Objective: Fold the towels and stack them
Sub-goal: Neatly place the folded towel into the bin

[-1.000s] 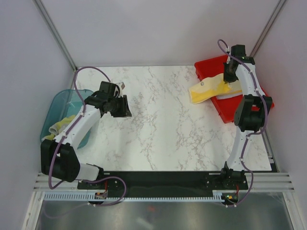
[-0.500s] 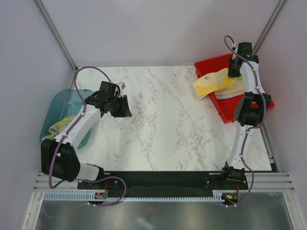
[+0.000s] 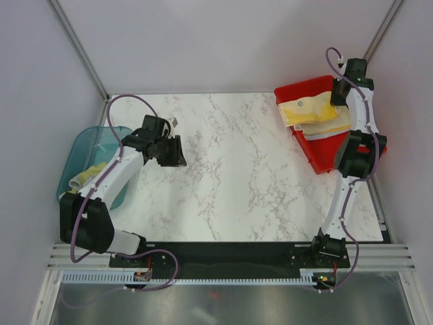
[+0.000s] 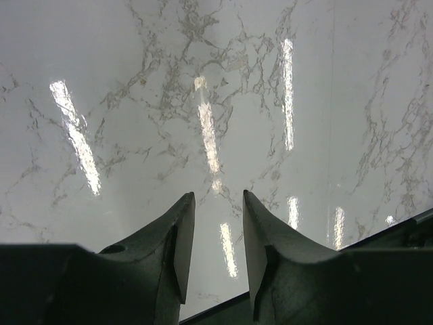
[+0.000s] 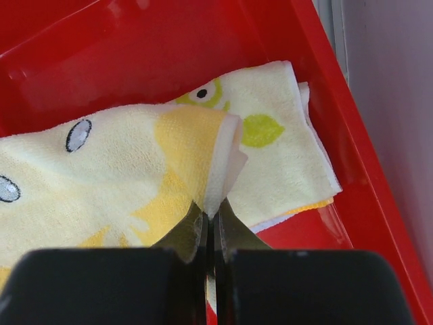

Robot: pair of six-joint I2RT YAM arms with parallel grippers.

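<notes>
My right pincer (image 5: 211,211) pinches the printed towel (image 5: 101,176) by its edge over the folded towel (image 5: 284,169) in the red tray (image 5: 135,61) at the worktop's (image 3: 237,169) far right corner; I judge this to be stacking, so next comes laying it square and letting go, while my left pincer (image 4: 218,203) hangs open and empty.

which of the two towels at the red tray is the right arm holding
The top towel, pale yellow with grey ovals: its folded edge is pinched in the shut jaws. The other towel, with the green leaf, lies flat beneath it.

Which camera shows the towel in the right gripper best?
Right wrist: the yellow towel fills it, edge pinched in the right gripper. Top external shows it small over the red tray; left wrist misses it.
</notes>
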